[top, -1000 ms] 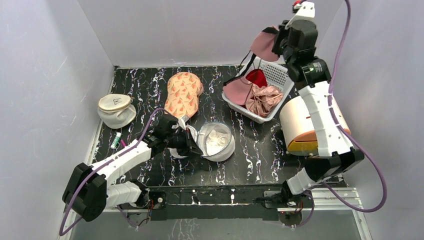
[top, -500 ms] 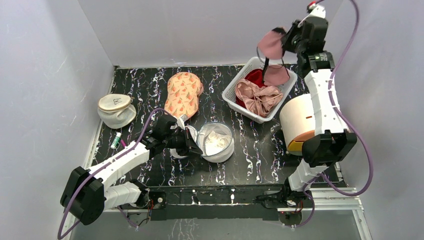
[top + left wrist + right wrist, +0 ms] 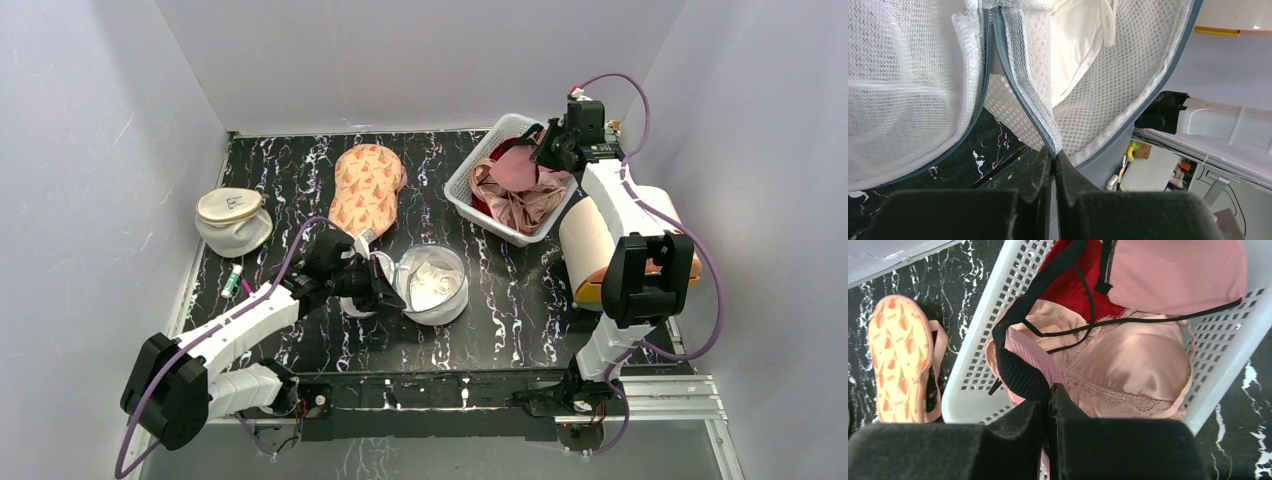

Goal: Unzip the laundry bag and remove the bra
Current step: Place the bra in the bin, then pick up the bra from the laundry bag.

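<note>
The round white-grey mesh laundry bag [image 3: 446, 304] lies open at the table's middle, and the whitish bra [image 3: 432, 276] sits inside it. My left gripper [image 3: 385, 290] is shut on the bag's grey zip rim at its left side. In the left wrist view the rim [image 3: 1045, 132] runs into the closed fingertips, with the gripper [image 3: 1053, 155] below and the bra's white cloth [image 3: 1073, 45] behind the mesh. My right gripper [image 3: 545, 150] is low over the white basket [image 3: 462, 196], shut on a pink ribbed garment with black straps [image 3: 1173, 275]; the gripper [image 3: 1049, 390] pinches its black band.
The basket [image 3: 983, 340] also holds a shiny pink satin garment [image 3: 1128, 360] and a red cloth [image 3: 1068, 285]. An orange patterned piece [image 3: 367, 188] lies behind the bag. A cream-topped mesh pouch [image 3: 232, 220] and a small green item [image 3: 233, 280] are at the left. A cream-orange cylinder [image 3: 590, 245] stands at the right.
My right arm has come down from high above the basket, lowering the pink ribbed garment into it. My left arm and the bag have barely moved.
</note>
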`<state>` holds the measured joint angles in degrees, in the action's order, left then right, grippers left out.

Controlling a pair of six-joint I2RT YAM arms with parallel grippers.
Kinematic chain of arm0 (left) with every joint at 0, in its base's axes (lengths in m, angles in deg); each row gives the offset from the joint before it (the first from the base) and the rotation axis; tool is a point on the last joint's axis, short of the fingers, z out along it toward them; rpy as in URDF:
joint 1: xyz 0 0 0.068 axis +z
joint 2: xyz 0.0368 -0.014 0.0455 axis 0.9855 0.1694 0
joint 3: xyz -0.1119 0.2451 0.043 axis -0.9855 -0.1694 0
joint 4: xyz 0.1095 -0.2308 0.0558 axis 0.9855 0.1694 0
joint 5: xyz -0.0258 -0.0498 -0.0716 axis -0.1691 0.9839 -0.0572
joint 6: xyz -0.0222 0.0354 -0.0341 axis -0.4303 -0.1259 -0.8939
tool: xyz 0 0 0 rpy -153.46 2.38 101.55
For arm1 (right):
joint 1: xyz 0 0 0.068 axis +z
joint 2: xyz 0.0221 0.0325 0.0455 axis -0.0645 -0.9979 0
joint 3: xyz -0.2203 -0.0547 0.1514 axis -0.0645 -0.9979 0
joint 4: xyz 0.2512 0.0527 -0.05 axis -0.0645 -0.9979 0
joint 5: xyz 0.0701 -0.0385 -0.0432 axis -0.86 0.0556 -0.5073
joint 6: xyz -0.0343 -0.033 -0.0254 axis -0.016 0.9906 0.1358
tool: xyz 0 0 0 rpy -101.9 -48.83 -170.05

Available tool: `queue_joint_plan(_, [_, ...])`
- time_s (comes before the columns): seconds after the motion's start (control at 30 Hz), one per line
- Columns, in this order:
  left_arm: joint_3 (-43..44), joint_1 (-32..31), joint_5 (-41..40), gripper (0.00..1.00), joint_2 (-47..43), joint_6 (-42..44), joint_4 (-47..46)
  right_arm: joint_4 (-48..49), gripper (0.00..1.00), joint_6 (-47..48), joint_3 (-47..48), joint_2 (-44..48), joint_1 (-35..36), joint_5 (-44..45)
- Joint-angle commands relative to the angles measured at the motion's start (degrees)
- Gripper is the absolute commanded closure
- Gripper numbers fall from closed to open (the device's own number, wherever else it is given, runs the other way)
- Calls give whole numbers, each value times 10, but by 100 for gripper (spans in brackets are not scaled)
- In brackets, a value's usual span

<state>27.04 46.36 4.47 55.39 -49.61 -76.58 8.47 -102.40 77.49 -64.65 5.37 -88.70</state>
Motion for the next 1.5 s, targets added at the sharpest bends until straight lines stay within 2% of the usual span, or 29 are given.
queue_joint_plan(0.0, [3, -2, 17, 100, -8, 0, 0, 28, 97, 33, 8, 4, 0, 27])
queue_joint_plan(0.07, [2, -2, 18, 100, -6, -2, -4, 28, 91, 33, 1, 2, 2, 21])
queue_joint_plan(0.2, [4, -3, 21, 100, -2, -4, -6, 20, 66, 28, -14, 2, 3, 14])
queue_joint_plan(0.37, [9, -3, 17, 100, -3, 3, 7, -11, 45, 34, -12, 26, 3, 16])
queue_joint_plan(0.47, [10, -3, 18, 100, 1, 1, 4, -20, 36, 36, -29, 70, 3, 29])
queue_joint_plan(0.63, [7, -6, 20, 100, 8, -7, -13, -9, 26, 35, -97, 173, 22, -22])
queue_joint_plan(0.7, [10, -8, 21, 100, 14, -4, -12, -8, 26, 35, -122, 206, 49, -28])
queue_joint_plan(0.73, [8, -9, 20, 100, 15, -4, -11, -14, 26, 29, -147, 238, 100, -43])
queue_joint_plan(0.83, [-2, -10, 20, 100, 12, -9, -17, -9, 27, 18, -166, 267, 184, -55])
queue_joint_plan(0.97, [-13, -13, 19, 100, 11, -13, -23, 53, 28, -17, -222, 307, 323, -40])
queue_joint_plan(1.1, [-21, -14, 17, 100, 12, -15, -31, 69, 33, -34, -232, 283, 417, -10])
queue_joint_plan(1.13, [-22, -15, 17, 100, 11, -16, -32, 51, 37, -26, -224, 250, 477, 36])
queue_joint_plan(1.3, [-19, -16, 18, 100, 8, -12, -25, -23, 45, -19, -217, 210, 530, 179])
queue_joint_plan(1.47, [-23, -16, 16, 100, 7, -13, -28, -10, 49, -15, -241, 228, 534, 192])
